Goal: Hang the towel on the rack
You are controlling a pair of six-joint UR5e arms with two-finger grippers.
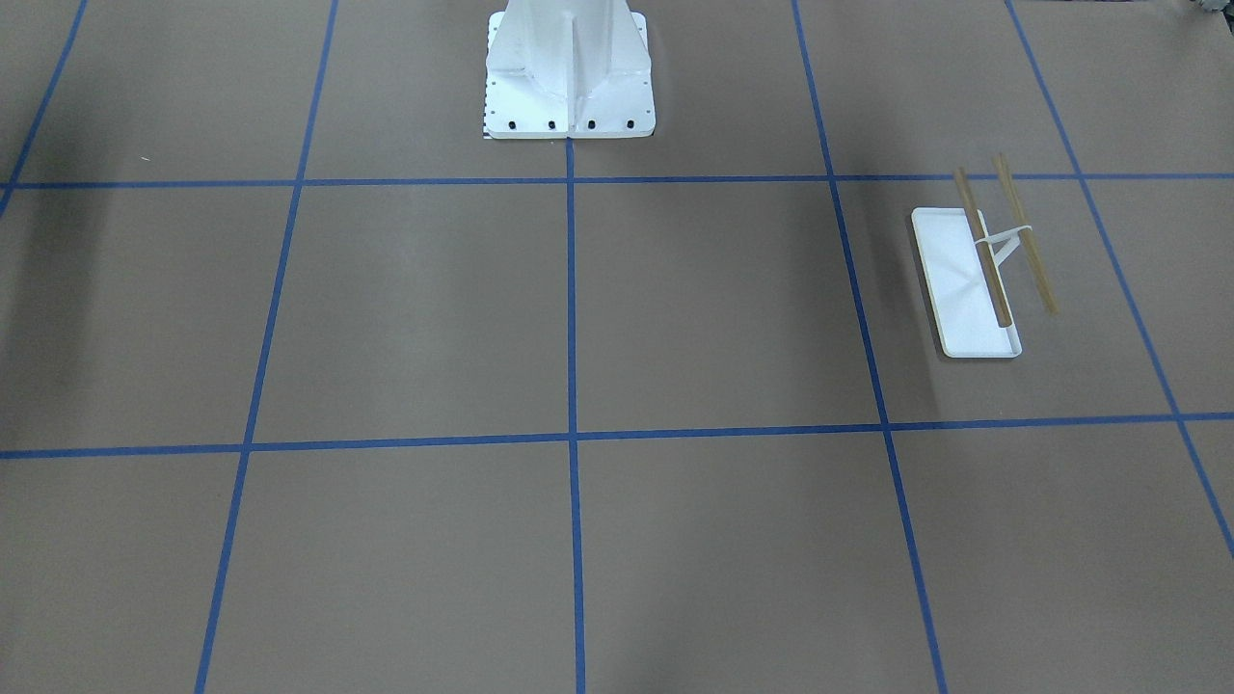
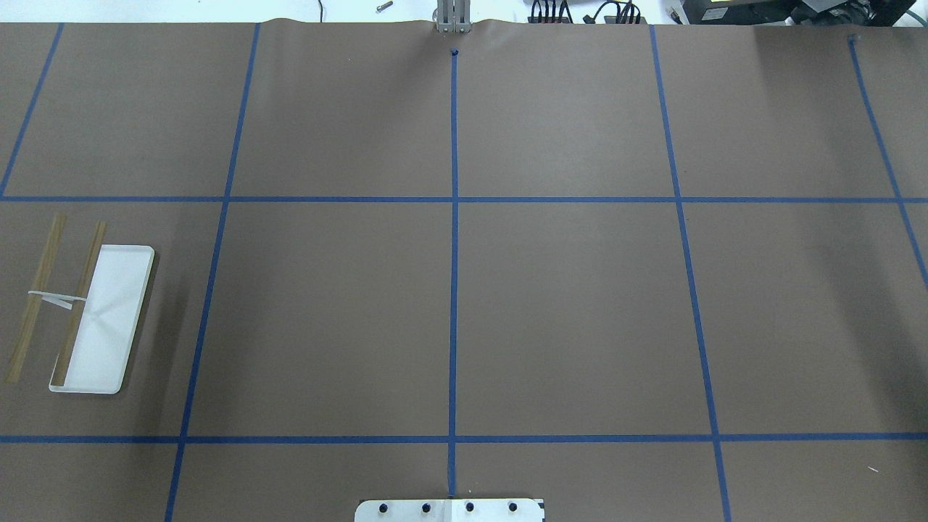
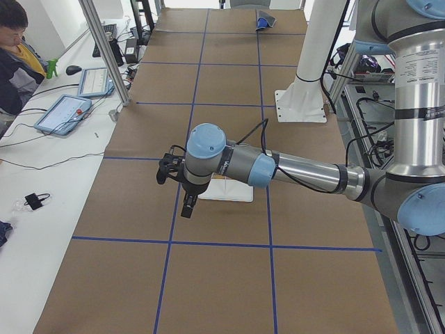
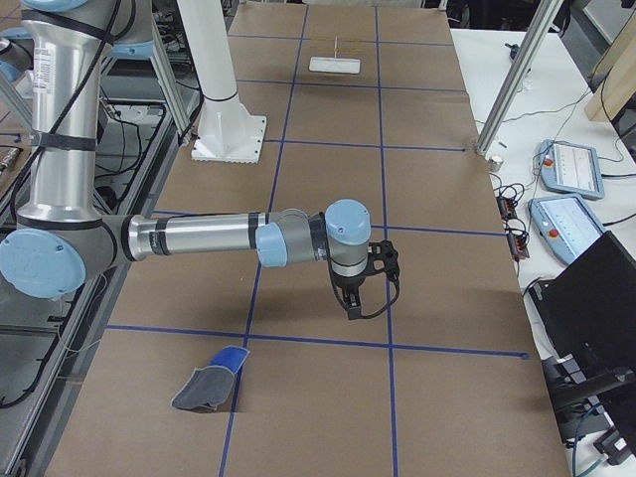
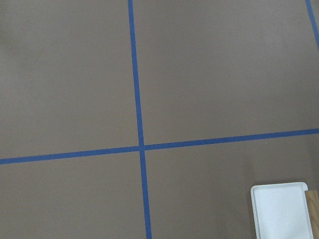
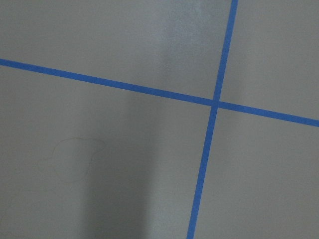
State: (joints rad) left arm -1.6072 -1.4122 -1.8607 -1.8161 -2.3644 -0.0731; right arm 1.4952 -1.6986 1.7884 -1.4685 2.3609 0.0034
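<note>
The rack [image 2: 109,326], a flat white base with two thin wooden rods, stands on the robot's left side of the table; it also shows in the front view [image 1: 954,280], in the right side view [image 4: 338,64] and at the corner of the left wrist view [image 5: 281,211]. The towel [image 4: 211,383], dark grey with a bright blue side, lies crumpled at the robot's right end of the table, far off in the left side view [image 3: 265,21]. My left gripper [image 3: 188,207] hangs above the table near the rack. My right gripper [image 4: 353,303] hangs above the table some way from the towel. I cannot tell whether either is open or shut.
The large white bolted pedestal [image 1: 569,72] stands at the robot's side of the table. Blue tape lines grid the brown table. An operator [image 3: 17,59] sits at a side desk with tablets and cables. Metal frame posts [image 4: 517,75] stand along that edge.
</note>
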